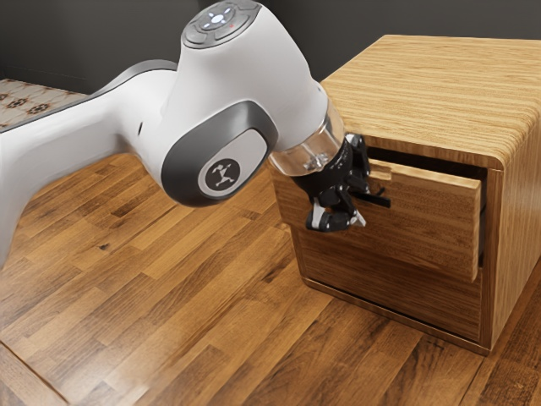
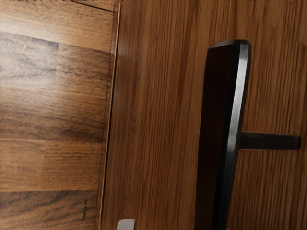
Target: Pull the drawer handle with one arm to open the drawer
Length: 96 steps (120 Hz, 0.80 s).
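A wooden cabinet (image 1: 439, 85) stands on the floor at the exterior view's right. Its upper drawer (image 1: 431, 222) sticks a little way out of the cabinet front, with a dark gap above it and at its far side. A black bar handle (image 1: 379, 201) is on the drawer front. My black gripper (image 1: 338, 211) is right at the handle, pressed close against the drawer front, and its own body hides most of the bar. In the wrist view the handle (image 2: 223, 134) runs as a long black bar on a short stem over the drawer's wood grain (image 2: 158, 120).
Dark wooden plank floor (image 1: 169, 288) spreads out in front of the cabinet, and also appears beside the cabinet's edge in the wrist view (image 2: 53, 120). The lower cabinet panel (image 1: 389, 292) sits flush under the drawer. A patterned rug (image 1: 30, 97) lies at the far left.
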Available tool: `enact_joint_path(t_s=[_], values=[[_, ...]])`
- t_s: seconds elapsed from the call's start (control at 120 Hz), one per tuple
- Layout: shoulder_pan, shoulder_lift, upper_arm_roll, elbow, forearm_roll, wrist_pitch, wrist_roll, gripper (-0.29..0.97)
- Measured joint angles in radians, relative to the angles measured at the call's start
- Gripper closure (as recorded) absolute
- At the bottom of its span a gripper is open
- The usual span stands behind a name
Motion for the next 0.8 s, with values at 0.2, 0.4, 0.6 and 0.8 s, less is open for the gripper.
enact_joint_path(t_s=[0.2, 0.4, 0.6, 0.8], values=[[0.009, -0.011, -0.009, -0.003, -0.004, -0.013, -0.001, 0.77], [0.007, -0.053, -0.026, -0.027, 0.008, -0.026, -0.010, 0.79], [-0.002, -0.072, -0.022, -0.051, 0.007, -0.034, -0.017, 0.79], [0.016, -0.141, -0.054, -0.120, 0.004, -0.038, -0.028, 0.79]])
